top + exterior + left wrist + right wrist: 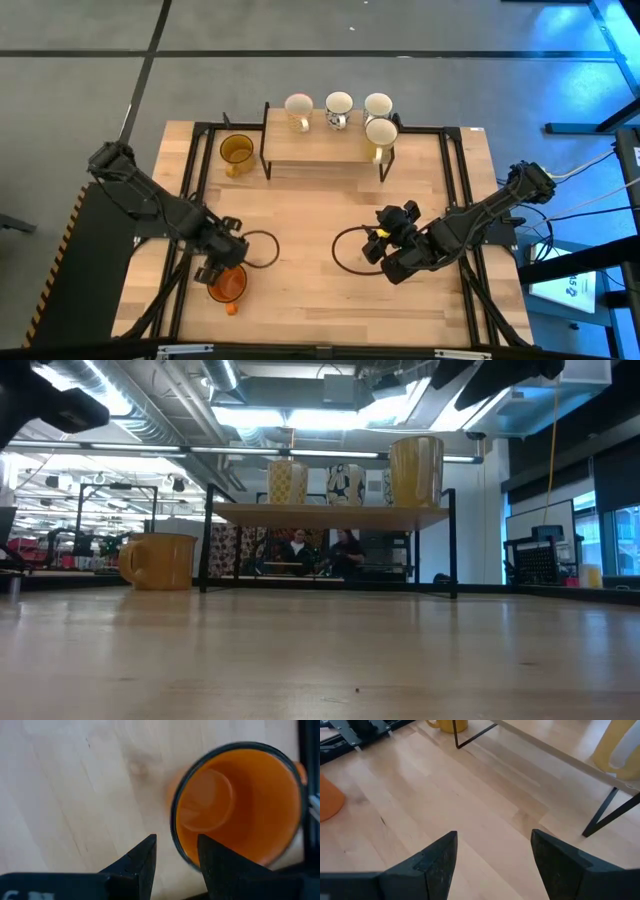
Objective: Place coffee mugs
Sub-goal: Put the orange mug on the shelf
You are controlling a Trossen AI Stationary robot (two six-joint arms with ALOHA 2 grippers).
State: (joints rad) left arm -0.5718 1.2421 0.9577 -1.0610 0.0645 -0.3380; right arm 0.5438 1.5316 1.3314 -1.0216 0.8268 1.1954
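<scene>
From above, the wooden rack (325, 150) stands at the far edge of the pale wooden surface (300, 290), four mugs (339, 104) on top, the amber mug (237, 151) just left of it. Well in front of the rack, the left gripper (222, 268) sits at the orange mug (228, 285); the right gripper (385, 243) hangs off to the rack's front right.

Low down: bare planks, rack ahead, two people seated beyond it under bright ceiling lights.

Left wrist: fingers (142, 862) partly open beside the orange mug's rim, not gripping.

Right wrist: fingers (440, 860) spread wide, empty, facing the rack.
</scene>
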